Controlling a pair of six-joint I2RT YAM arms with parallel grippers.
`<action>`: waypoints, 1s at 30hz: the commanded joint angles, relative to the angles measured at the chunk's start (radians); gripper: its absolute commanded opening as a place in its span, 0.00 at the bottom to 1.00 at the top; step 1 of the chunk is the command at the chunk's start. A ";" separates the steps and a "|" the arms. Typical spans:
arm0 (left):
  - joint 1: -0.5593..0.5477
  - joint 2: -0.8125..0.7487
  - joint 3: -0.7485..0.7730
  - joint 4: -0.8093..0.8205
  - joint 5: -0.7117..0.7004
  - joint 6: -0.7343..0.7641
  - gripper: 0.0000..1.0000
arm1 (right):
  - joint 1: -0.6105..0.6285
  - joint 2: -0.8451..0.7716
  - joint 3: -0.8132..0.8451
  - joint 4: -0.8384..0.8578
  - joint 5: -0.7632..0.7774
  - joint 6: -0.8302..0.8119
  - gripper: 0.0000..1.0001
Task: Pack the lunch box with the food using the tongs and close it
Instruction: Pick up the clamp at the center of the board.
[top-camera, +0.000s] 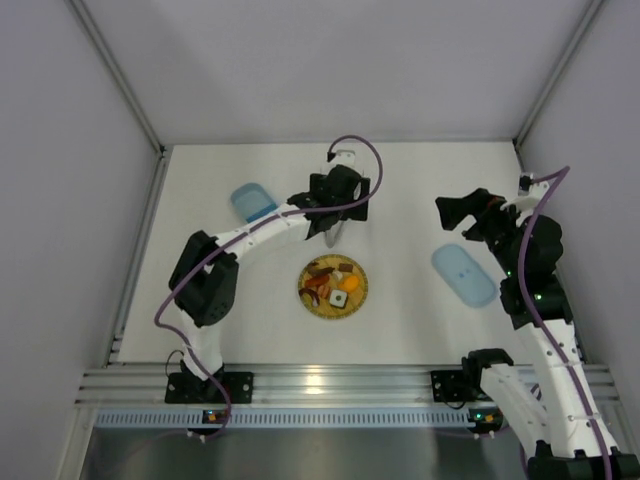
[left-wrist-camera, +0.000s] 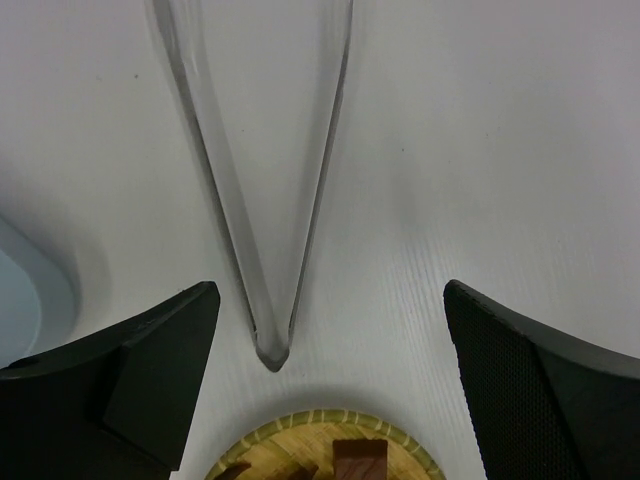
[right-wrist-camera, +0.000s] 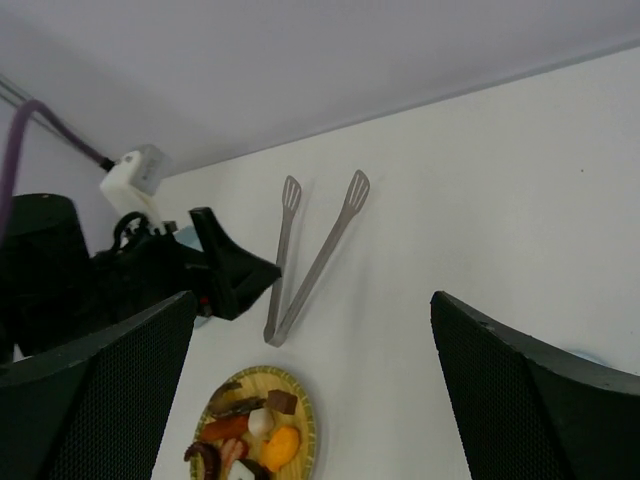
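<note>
We see left gripper wide open, empty, over tongs; hinge end nearest, long axis running straight away; right gripper open too, farther off.

Silver tongs flat, V-joint toward the heaped food; open light-blue lunch box left, lid far right.

A: Surface?
B: White table, walled on three sides.
A: What is laid directly on it?
B: Four things. Plate is set near the middle. Tongs are laid flat just beyond it, joined end beside the plate's far rim, arms spread away. Box is placed far left, lid flat at right, well apart.
</note>
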 joint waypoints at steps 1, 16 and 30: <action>0.001 0.108 0.097 0.086 0.033 0.015 0.99 | -0.016 -0.010 0.033 -0.012 -0.012 -0.008 0.99; 0.042 0.289 0.154 0.061 -0.093 -0.017 0.99 | -0.017 0.010 -0.014 -0.003 -0.004 -0.030 1.00; 0.085 0.378 0.169 0.089 -0.027 -0.014 0.99 | -0.016 0.019 -0.031 0.031 -0.010 -0.022 0.99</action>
